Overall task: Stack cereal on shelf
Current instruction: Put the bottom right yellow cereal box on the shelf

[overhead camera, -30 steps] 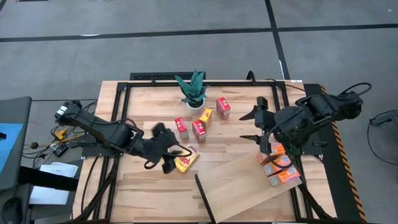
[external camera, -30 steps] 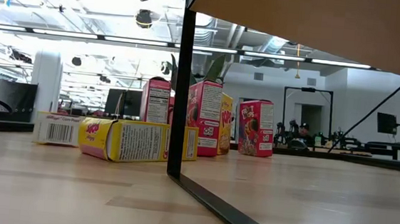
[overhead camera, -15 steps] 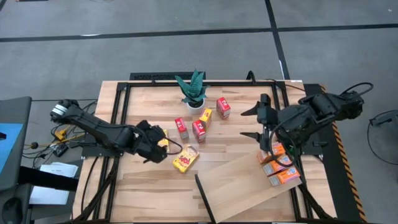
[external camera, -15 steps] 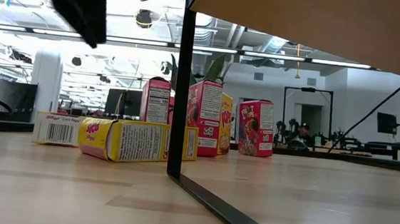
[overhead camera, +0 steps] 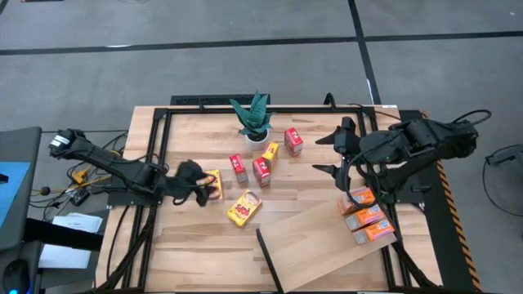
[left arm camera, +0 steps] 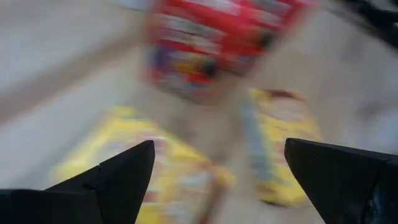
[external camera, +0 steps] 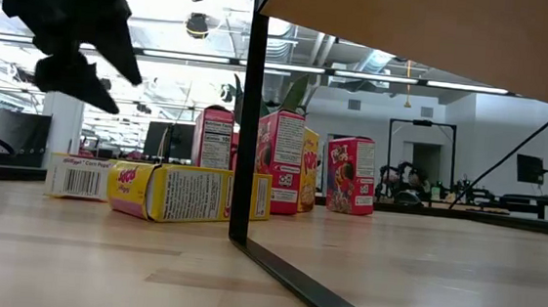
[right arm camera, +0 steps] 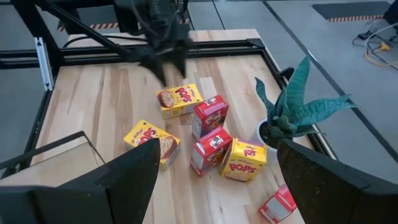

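Three orange boxes (overhead camera: 365,214) lie on the shelf (overhead camera: 323,245) at the tabletop's right edge. The other boxes (overhead camera: 253,167) wait near the middle. The left tool (overhead camera: 198,189) hangs open and empty beside a yellow box (overhead camera: 212,183). The right tool (overhead camera: 333,153) is open above the tabletop. The next move, I judge, is to grip a loose box.

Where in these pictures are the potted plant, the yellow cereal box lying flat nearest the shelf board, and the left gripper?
potted plant (overhead camera: 253,121): high view, on its green leaves.
yellow cereal box (overhead camera: 243,208): high view, middle of its upturned face.
left gripper (overhead camera: 206,189): high view, between its open fingertips.
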{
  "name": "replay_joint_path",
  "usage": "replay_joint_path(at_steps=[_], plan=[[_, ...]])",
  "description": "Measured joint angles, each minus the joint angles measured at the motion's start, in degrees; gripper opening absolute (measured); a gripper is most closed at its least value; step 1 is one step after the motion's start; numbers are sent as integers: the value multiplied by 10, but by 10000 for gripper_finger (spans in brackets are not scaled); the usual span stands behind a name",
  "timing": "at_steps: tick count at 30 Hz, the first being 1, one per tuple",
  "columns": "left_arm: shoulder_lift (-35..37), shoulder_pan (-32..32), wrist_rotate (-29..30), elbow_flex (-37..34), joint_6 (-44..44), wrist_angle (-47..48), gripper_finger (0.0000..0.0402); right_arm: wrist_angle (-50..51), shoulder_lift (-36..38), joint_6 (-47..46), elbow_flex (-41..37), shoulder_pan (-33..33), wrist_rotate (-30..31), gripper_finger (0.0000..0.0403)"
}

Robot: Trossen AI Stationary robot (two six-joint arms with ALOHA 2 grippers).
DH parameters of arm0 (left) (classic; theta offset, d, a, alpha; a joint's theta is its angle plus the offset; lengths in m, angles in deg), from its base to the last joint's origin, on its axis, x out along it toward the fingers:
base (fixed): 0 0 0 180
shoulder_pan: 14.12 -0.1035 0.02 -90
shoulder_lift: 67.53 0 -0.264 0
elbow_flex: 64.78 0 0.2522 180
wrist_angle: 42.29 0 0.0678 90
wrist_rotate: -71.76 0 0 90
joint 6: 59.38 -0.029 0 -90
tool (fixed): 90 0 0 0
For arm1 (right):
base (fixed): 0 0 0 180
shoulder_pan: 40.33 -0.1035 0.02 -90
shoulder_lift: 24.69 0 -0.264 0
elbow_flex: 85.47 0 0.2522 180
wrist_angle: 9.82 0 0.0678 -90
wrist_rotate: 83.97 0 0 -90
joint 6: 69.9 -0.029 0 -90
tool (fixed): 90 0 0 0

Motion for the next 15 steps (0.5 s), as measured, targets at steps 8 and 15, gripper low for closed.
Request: replay_joint_path(at_steps=[8,15], plan=[[-142,3,-27,36,-97,-110,350,0,-3,-1,0,0,0,346],[-278,23,-58,95,-123,-115,326,4,-13,-12,0,0,0,332]])
